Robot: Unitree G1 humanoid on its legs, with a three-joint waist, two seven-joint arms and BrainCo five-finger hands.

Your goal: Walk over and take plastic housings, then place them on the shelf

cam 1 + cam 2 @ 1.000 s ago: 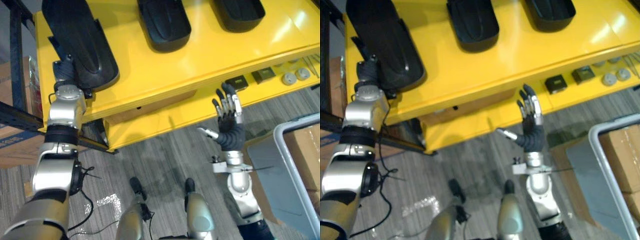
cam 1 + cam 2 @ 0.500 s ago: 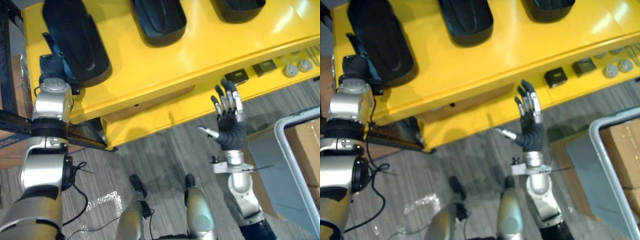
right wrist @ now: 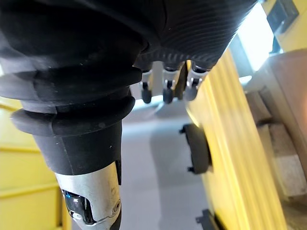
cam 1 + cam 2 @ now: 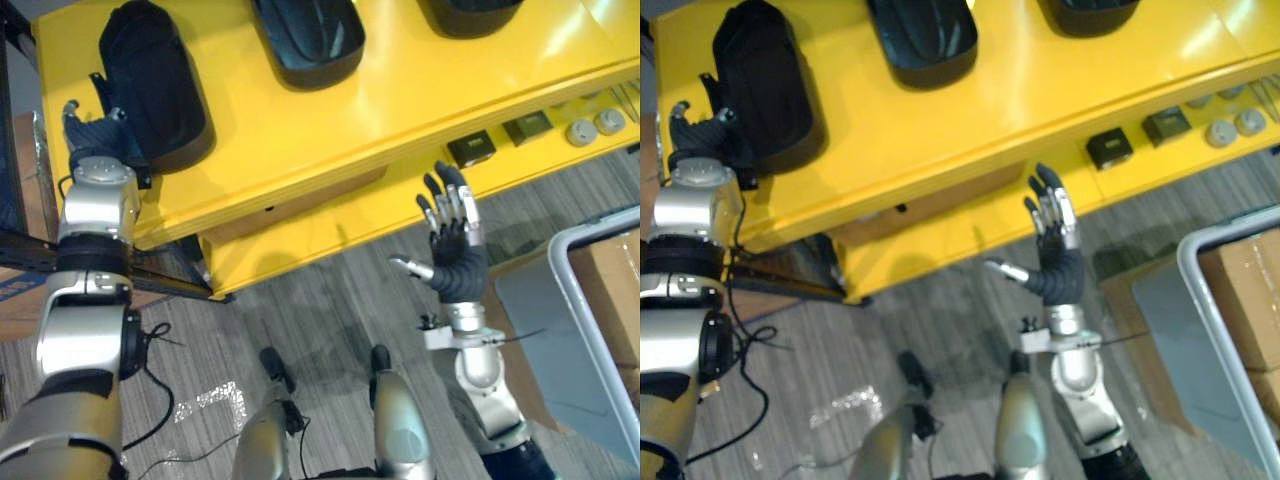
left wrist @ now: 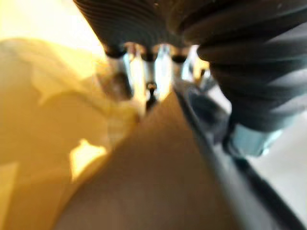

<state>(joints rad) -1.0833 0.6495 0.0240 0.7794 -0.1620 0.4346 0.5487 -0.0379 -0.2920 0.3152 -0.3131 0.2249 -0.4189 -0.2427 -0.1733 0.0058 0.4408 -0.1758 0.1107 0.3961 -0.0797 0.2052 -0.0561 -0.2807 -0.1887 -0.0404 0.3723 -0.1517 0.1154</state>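
A black plastic housing (image 4: 150, 85) lies on the left end of the yellow shelf top (image 4: 400, 95). My left hand (image 4: 95, 135) is at its near left edge, fingers spread and open, holding nothing. Two more black housings (image 4: 305, 40) (image 4: 470, 12) lie further right on the same top. My right hand (image 4: 455, 225) hangs open, fingers straight, in front of the shelf's lower level and touches nothing. In the right wrist view, its fingers (image 3: 165, 88) point along the yellow edge.
The lower yellow level (image 4: 400, 190) carries small black blocks (image 4: 470, 150) and grey discs (image 4: 580, 130). A grey bin (image 4: 560, 300) with a cardboard box (image 4: 610, 290) stands at the right. A dark rack frame (image 4: 20, 250) is at the left.
My left hand has uncurled from the near end of the left housing and drawn back a little. The view has shifted. The right hand has stayed as it was.
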